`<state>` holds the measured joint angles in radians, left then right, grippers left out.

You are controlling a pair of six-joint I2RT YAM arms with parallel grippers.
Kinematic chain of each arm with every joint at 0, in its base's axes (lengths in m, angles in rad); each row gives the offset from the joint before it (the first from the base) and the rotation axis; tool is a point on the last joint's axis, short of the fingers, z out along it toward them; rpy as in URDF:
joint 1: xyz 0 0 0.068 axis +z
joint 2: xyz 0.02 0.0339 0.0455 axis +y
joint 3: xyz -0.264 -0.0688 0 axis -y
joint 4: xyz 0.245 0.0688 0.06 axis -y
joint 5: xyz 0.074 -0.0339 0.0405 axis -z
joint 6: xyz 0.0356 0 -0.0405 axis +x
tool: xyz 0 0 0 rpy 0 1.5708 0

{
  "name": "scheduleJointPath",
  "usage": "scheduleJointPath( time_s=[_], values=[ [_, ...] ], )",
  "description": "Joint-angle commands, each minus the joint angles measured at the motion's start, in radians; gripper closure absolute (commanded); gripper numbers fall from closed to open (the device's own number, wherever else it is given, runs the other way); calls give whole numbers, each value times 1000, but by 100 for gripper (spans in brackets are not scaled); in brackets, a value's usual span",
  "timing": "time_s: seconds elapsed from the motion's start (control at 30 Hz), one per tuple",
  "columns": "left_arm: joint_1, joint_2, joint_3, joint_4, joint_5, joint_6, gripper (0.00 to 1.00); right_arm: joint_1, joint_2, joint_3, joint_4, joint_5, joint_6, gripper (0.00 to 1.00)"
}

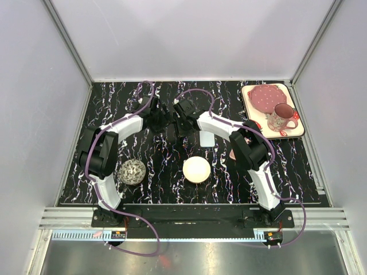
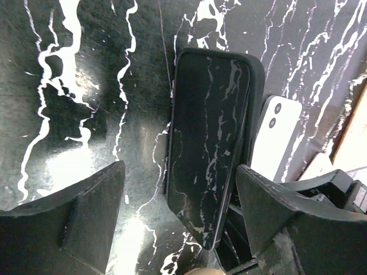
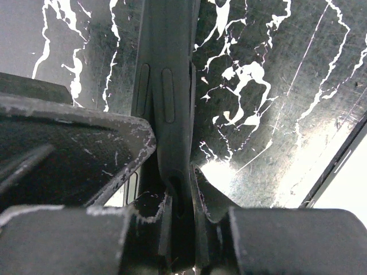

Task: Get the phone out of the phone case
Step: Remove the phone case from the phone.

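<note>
In the left wrist view a black phone [image 2: 209,143] with a glossy screen lies in a black phone case [image 2: 256,71]. Its near end is tilted out of the case. My left gripper [image 2: 178,223] is open, with one finger [image 2: 63,229] left of the phone's near end and the other [image 2: 287,217] right of it. My right gripper [image 3: 180,195] is shut on the edge of the phone case [image 3: 166,86], which stands thin between its fingers. In the top view the left gripper [image 1: 157,120] and right gripper [image 1: 175,123] meet at the table's middle back and hide the phone.
A white phone [image 1: 206,138] lies just right of the case and also shows in the left wrist view [image 2: 275,134]. A cream bowl [image 1: 196,169] and a patterned bowl [image 1: 132,171] sit near the front. A tray [image 1: 298,133] with a pink plate and a mug [image 1: 281,118] stands at the back right.
</note>
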<state>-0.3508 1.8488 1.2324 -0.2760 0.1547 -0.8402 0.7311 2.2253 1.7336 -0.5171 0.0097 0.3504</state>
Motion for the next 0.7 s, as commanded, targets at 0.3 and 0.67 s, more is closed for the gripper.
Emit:
scheduleJointPath(
  time_s=[0.3, 0.67],
  values=[
    [-27, 0, -74, 135, 111, -56, 22, 85, 20, -45, -116, -116, -41, 100],
    [-59, 6, -148, 112, 13, -128, 27, 85, -27, -38, -77, -197, 2, 100]
  ],
)
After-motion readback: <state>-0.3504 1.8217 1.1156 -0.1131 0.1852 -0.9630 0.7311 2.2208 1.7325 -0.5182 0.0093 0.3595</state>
